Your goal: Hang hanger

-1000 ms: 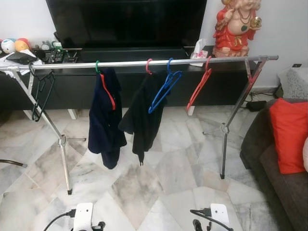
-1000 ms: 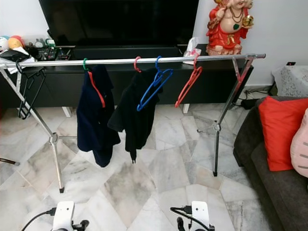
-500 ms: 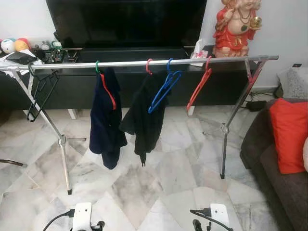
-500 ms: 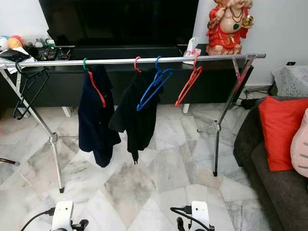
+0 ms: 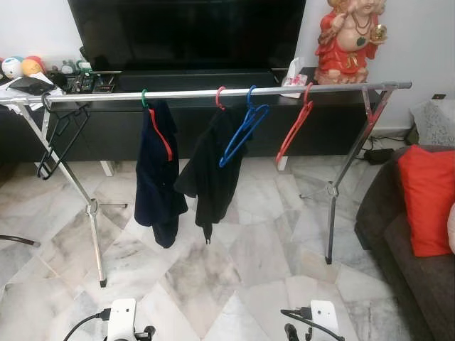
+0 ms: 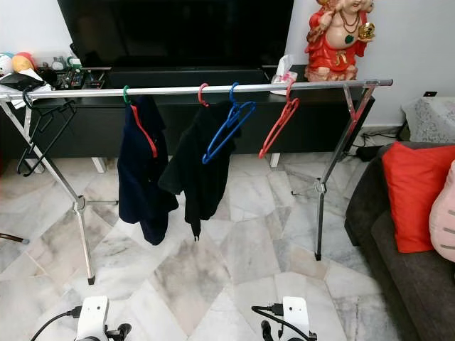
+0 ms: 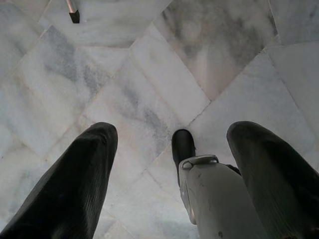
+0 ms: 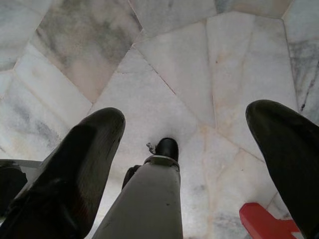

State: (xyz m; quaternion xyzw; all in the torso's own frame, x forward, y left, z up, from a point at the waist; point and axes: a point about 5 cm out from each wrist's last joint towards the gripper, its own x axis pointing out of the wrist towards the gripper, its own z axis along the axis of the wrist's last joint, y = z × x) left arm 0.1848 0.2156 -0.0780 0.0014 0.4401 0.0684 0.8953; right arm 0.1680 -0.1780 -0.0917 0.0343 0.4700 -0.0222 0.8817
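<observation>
Black hanger (image 5: 60, 138) at rail (image 5: 213, 92) left end: light, stiff, thin; hold at hook. Left end effector (image 7: 169, 164), right end effector (image 8: 189, 149) spread, empty, low

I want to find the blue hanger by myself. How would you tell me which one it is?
Look at the long silver rail that runs across in front of the big black TV. Go along it past the two dark clothes to the bare hangers on its right half. The blue hanger is an empty one, right beside the black garment, and the other empty hanger to its right is red.
</observation>
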